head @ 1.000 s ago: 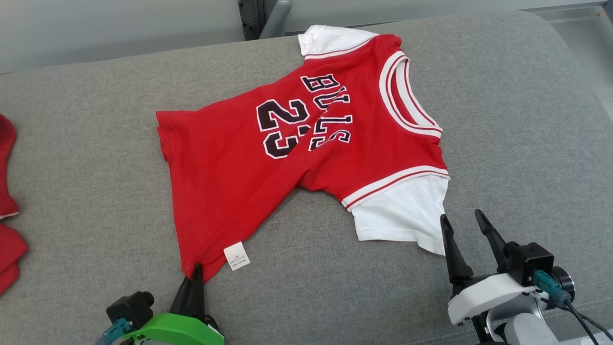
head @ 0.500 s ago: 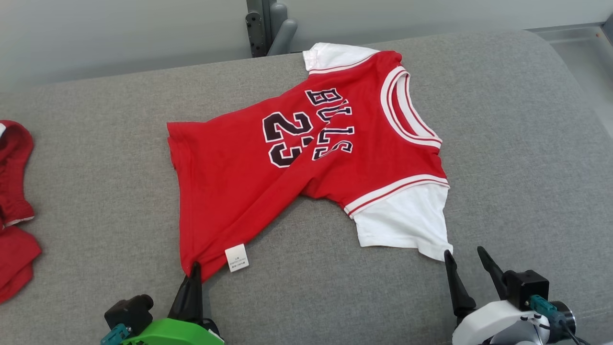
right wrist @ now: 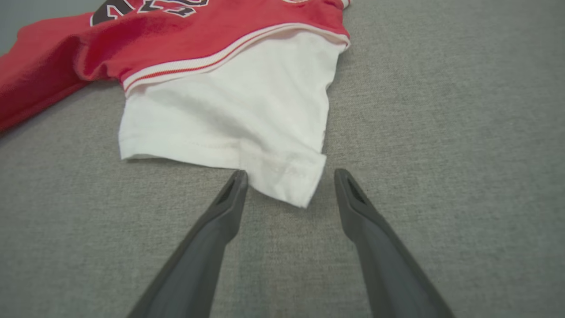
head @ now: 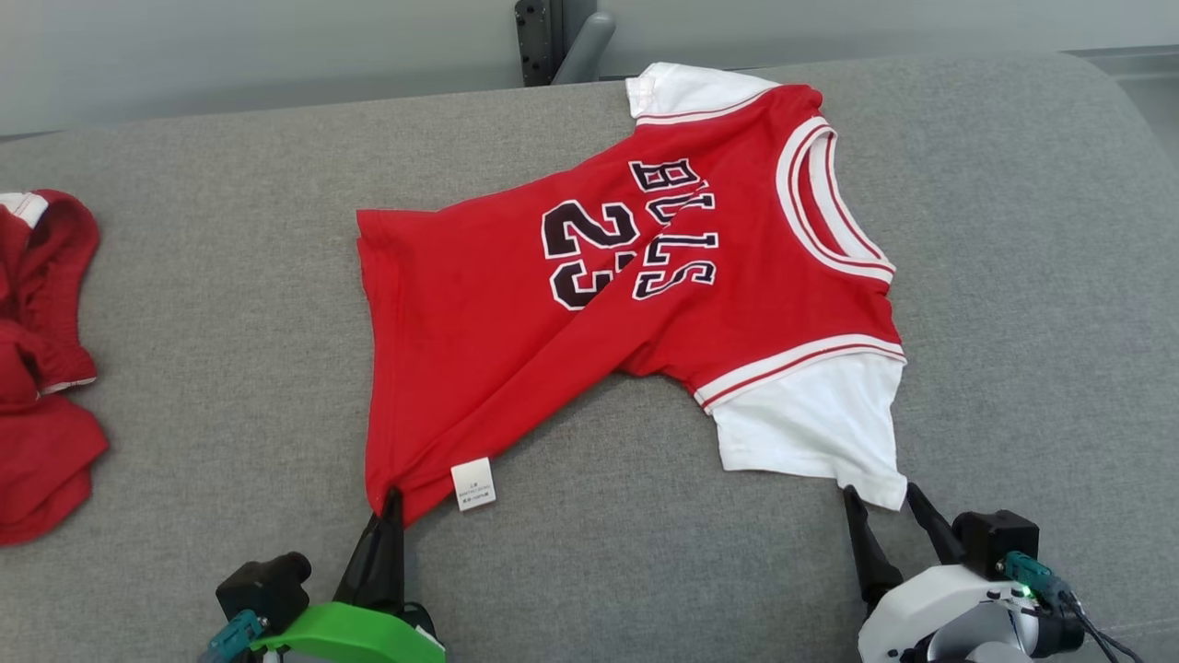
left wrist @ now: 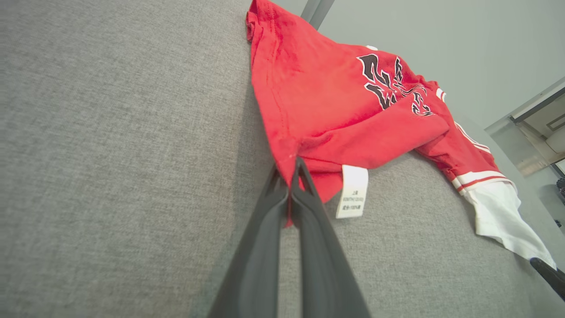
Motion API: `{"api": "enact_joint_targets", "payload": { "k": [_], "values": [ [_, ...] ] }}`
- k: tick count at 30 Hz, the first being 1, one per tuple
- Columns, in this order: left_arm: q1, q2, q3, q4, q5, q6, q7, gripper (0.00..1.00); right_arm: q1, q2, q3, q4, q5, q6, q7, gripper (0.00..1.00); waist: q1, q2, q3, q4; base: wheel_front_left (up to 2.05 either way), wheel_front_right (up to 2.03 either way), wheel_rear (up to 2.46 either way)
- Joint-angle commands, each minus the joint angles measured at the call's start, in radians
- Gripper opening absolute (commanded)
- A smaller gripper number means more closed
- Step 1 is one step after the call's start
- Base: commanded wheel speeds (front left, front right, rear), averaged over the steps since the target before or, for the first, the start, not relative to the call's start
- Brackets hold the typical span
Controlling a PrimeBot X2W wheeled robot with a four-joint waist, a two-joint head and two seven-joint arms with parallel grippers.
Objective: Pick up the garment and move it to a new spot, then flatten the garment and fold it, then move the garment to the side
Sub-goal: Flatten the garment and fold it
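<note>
At the left edge of the grey fabric cushion (head: 184,230) lies a crumpled red cloth garment (head: 41,368), well apart from everything else. Near the front edge, left of middle, the left hand (head: 393,499) is clenched on the lower hem corner of the red basketball jersey with white sleeves (head: 516,313), its two dark fingers pressed together over the cloth. A small white care label (head: 472,483) hangs from the hem just beside that grip. The jersey spreads across the cushion's middle toward the back edge, its number 23 facing up. At the front right, the right hand (head: 880,494) stands released, fingers apart on either side of the near white sleeve (head: 815,428) corner
</note>
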Motion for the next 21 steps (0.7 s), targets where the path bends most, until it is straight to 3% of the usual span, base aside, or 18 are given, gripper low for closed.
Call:
{"api": "enact_joint_targets", "payload": {
  "k": [1, 3, 6, 7, 8, 14, 21],
  "values": [
    [-0.006, 0.003, 0.0, -0.004, 0.008, 0.001, 0.001, 0.0, -0.009, -0.003, 0.001, 0.012, 0.018, -0.001, -0.001, 1.0, 0.0, 0.0, 0.012, 0.012, 0.0, 0.0, 0.0],
    [-0.01, 0.003, 0.002, -0.008, 0.015, 0.001, 0.001, 0.0, -0.026, -0.003, -0.001, 0.028, 0.028, -0.001, -0.001, 0.98, 0.0, 0.0, 0.018, 0.017, 0.0, 0.0, 0.0],
    [-0.013, 0.004, 0.003, -0.011, 0.021, 0.001, 0.001, 0.0, -0.039, -0.004, 0.002, 0.037, 0.041, -0.001, -0.001, 0.61, 0.0, 0.0, 0.025, 0.02, 0.0, 0.0, 0.0],
    [-0.015, 0.003, 0.003, -0.014, 0.021, 0.001, 0.001, 0.0, -0.044, -0.003, 0.006, 0.035, 0.041, -0.001, -0.001, 0.37, 0.0, 0.0, 0.028, 0.02, 0.0, 0.0, 0.0],
    [-0.019, 0.003, 0.001, -0.018, 0.025, 0.001, 0.001, 0.0, -0.05, -0.003, 0.009, 0.03, 0.037, -0.001, -0.001, 0.0, 0.0, 0.0, 0.033, 0.021, 0.0, 0.0, 0.0],
    [-0.034, 0.003, 0.023, -0.087, 0.072, 0.001, 0.001, 0.0, -0.053, -0.004, -0.003, -0.055, 0.033, -0.001, -0.001, 0.0, 0.0, 0.0, 0.031, 0.021, 0.0, 0.0, 0.0],
    [-0.059, 0.013, 0.092, -0.232, 0.127, 0.001, 0.0, 0.0, -0.074, -0.018, -0.018, -0.262, 0.036, -0.001, -0.001, 0.0, 0.0, 0.0, -0.08, 0.007, 0.0, 0.0, 0.0]
  ]
}}
